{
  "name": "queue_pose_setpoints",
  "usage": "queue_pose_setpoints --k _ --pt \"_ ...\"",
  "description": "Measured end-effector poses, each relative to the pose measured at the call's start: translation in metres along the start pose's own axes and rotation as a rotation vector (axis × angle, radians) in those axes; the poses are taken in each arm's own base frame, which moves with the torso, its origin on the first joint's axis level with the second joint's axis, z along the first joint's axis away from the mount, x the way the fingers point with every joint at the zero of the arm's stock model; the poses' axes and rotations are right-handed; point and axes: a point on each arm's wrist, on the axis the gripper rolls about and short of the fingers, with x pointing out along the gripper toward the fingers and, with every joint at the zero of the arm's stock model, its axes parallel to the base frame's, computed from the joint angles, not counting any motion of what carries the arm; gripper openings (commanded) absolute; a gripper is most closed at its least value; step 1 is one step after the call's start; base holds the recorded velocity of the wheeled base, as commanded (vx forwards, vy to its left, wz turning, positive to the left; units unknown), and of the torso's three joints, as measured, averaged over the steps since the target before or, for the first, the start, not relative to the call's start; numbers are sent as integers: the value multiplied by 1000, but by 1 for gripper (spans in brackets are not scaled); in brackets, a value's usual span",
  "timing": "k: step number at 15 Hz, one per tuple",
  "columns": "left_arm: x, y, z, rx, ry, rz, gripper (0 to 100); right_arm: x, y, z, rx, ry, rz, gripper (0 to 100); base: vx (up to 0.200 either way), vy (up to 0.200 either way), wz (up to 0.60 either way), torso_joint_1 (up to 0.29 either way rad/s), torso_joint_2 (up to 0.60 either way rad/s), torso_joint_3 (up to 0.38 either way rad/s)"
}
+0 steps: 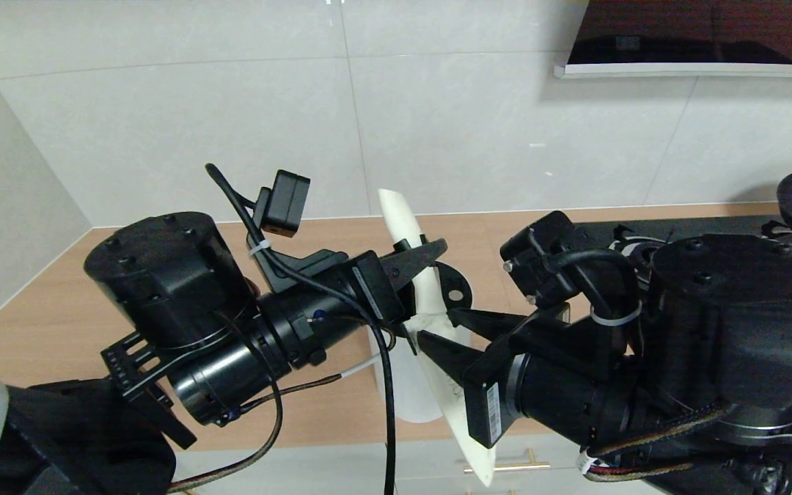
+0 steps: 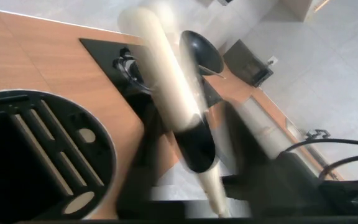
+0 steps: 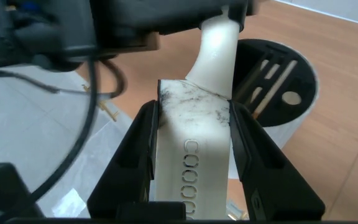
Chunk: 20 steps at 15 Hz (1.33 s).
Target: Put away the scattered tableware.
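Your right gripper [image 3: 194, 115] has its jaws closed on the blade of a cream knife [image 3: 194, 149], with one finger pressed against each edge. Your left gripper [image 1: 415, 292] clamps the same knife further along, on its handle. The knife is held tilted between both pairs of jaws. Just below the jaws, a white utensil holder [image 3: 304, 116] with a black slotted top stands on a wooden counter [image 1: 45, 309].
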Motion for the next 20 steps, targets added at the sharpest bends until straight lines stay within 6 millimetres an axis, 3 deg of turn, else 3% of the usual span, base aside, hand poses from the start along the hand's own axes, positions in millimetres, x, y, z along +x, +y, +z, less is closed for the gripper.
queue_pose_setpoints --k 7,8,14,18,20 --pt "0 -2 4 72 -64 8 0 0 0 1 2 -15 -28 0 0 0 0 0 0 0" --pt "-1 -3 6 93 -98 7 0 0 -1 2 5 -24 -39 100 0 0 0 0 0 0" --pt "-8 -14 26 202 -185 36 0 -7 -12 13 21 -73 -74 100 0 0 0 0 0 0" --pt "-7 -34 69 278 -342 279 0 -15 -30 25 35 -117 -130 100 0 0 0 0 0 0" --pt "-9 -45 87 370 -397 311 0 -17 -38 29 40 -134 -156 100 0 0 0 0 0 0"
